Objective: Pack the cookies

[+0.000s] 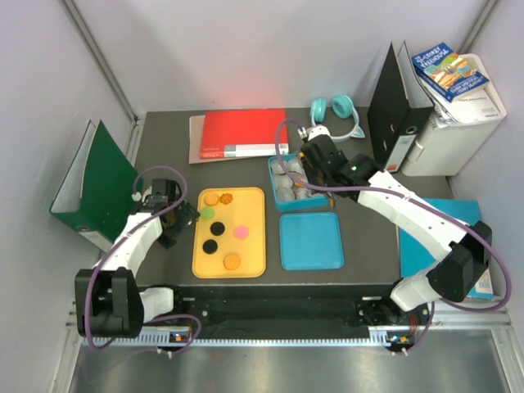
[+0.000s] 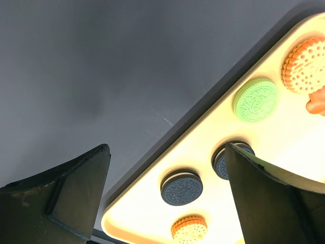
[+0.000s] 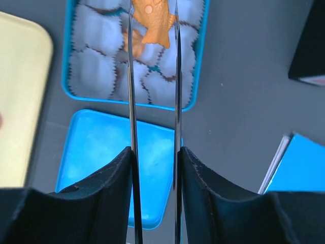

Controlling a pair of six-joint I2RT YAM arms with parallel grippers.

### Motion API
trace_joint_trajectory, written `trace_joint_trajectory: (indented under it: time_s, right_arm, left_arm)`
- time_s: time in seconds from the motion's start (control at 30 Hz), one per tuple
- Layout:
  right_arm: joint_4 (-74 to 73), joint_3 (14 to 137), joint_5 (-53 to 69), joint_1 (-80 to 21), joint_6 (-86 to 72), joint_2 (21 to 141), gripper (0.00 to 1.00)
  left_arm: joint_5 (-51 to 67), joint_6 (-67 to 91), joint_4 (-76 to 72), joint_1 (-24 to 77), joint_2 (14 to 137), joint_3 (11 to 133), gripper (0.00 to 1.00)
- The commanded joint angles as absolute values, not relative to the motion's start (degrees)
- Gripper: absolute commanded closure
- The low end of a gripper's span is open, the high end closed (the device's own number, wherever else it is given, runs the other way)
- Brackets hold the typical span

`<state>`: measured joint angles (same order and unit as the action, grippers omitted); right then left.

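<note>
Right claw (image 3: 152, 12) is narrow, pinching an orange fish-shaped cookie (image 3: 155, 25) between its thin blade fingers (image 3: 131, 91). The held cookie hangs over the blue tin (image 3: 201, 61), above the crinkled paper cups (image 3: 96, 66) lining it. An orange-brown cookie (image 3: 125, 40) lies in the tin just left of the held one, partly hidden by the blade. The blue lid (image 3: 101, 147) lies flat on the table (image 3: 244, 101), back toward this claw's base and just beside the tin. The yellow tray (image 3: 20, 96) shows off to this claw's left.

Left claw (image 2: 166, 148) is wide and holds nothing, over the dark table at the tray's outer edge. Between its fingers sits a black cookie (image 2: 182, 187). A second black cookie (image 2: 221, 162) is partly behind the right finger (image 2: 269, 198). A small orange cookie (image 2: 189, 229) lies nearer the claw base. A green cookie (image 2: 255, 99) and a bigger orange cookie (image 2: 304, 63) lie past the fingertips. All lie flat on the tray, apart from each other. The top view adds a pink cookie (image 1: 240, 232) on the tray, on the side far from this claw.
</note>
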<state>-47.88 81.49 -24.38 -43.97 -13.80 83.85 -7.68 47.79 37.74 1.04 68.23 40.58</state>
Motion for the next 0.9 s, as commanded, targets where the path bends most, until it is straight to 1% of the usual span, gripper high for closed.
trace_joint_trajectory:
  time_s: [0.0,0.2,0.7,0.87]
  right_arm:
    - [-47.73,78.94,-24.71,-39.91,-16.52,82.35,0.61]
    - [-44.83,76.29,-23.47,-37.36,-17.4,83.58,0.61]
    - [-42.8,77.96,-21.71,-34.54,-17.23,89.29,0.6]
    - [-42.63,78.05,-21.97,-34.1,-17.31,89.74,0.57]
  left_arm:
    - [-6.07,46.93,35.42,0.62,68.91,39.9,0.02]
    - [-4.13,46.85,34.98,0.62,69.7,39.46,0.02]
    - [-3.78,46.5,34.63,0.7,70.31,39.11,0.02]
    - [-3.78,46.49,34.72,0.62,70.4,39.11,0.02]
